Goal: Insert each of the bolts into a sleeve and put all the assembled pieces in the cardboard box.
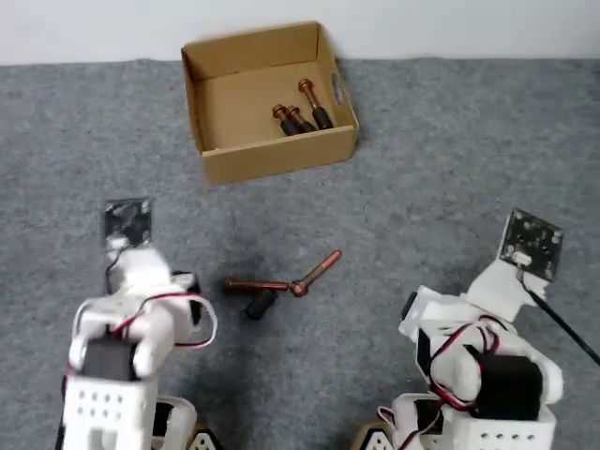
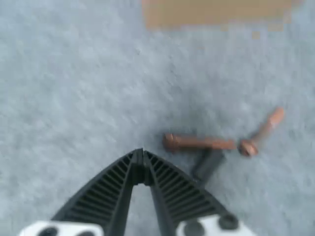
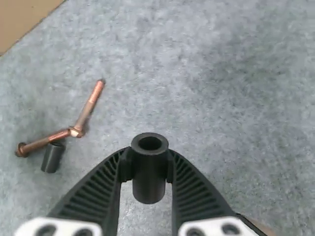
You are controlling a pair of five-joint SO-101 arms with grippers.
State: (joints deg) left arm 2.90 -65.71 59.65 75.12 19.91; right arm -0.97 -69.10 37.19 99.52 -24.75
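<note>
left gripper point(image 2: 140, 155) is seen closed, fingertips pressed together with nothing between them, held above the grey mat point(image 2: 74, 73) just short of the loose parts. right gripper point(image 3: 148, 161) is clamped on a black held sleeve point(image 3: 149, 187), which is gripped upright with its open bore facing up. two copper bolts are left lying on the mat between the arms: the flat bolt point(image 1: 255, 284) and the angled bolt point(image 1: 321, 268), with the flat bolt's tip meeting the angled bolt's head to form a shallow v. a loose sleeve point(image 1: 261, 305) is lying just beside the flat bolt on the side nearer the arms; contact cannot be told. the same three parts are also seen off to the side in both wrist views. cardboard box point(image 1: 281, 159) is placed at the far side of the mat, well apart from the loose parts. three assembled pieces point(image 1: 298, 114) are lying inside it toward its right wall
</note>
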